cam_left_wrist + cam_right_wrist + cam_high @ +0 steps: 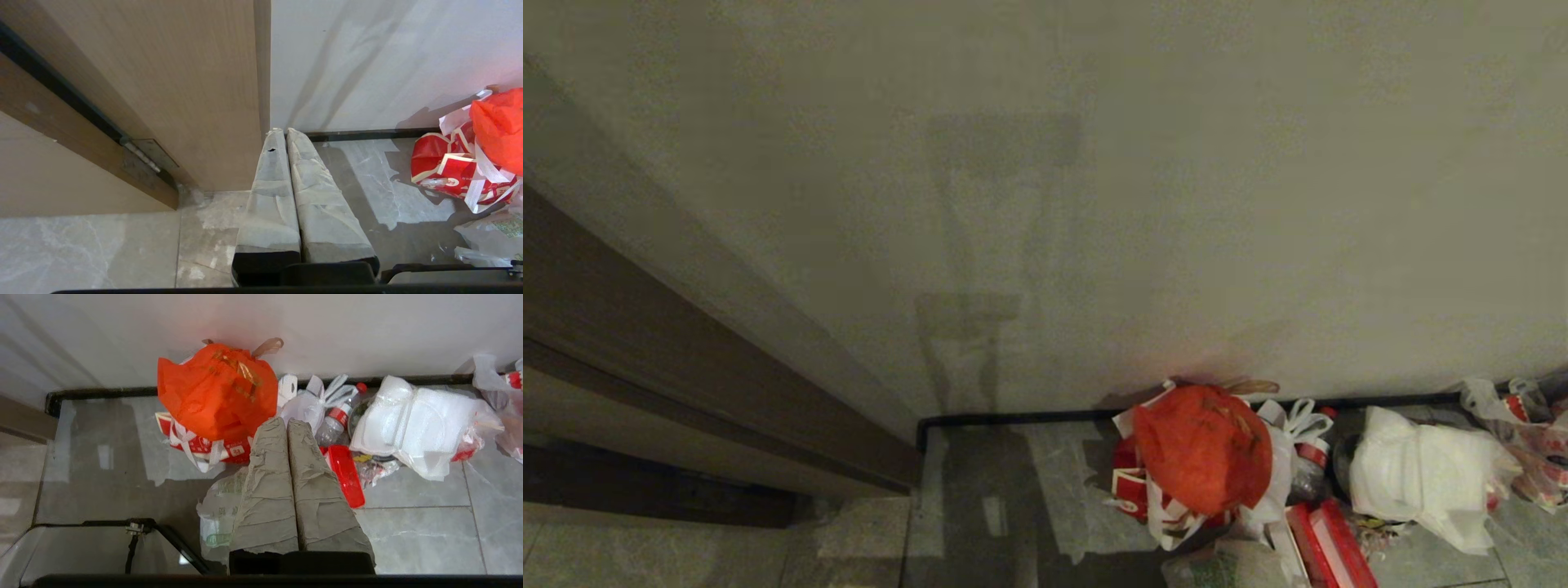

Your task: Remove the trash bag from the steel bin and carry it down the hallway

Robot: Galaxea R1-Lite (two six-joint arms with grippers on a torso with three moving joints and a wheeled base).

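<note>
The robot faces a pale wall (1045,204) at the end of the hallway (408,539), where a heap of rubbish sits on the grey floor tiles by the dark skirting, off to the right. The steel bin is not in any view. The trash bag (218,514), thin and see-through with a small green print, lies flat on the floor at the near edge of the heap, just this side of the orange bag (216,388) and left of a red box (347,477). The right gripper (286,422) hangs above it with its two wrapped fingers pressed together and nothing between them. The left gripper (282,132) is also closed and empty, hanging further left by the brown door frame (163,81). So it looks like the lifting and carrying are done and the bag has been let go beside the other rubbish. The next move is likely just to keep the arms tucked in and roll back without bumping the heap. The bag looks slumped and crumpled, and its long side seems to run from near to far, toward the wall. I cannot tell which way its handles or its mouth point, since the fingers hide part of it.
</note>
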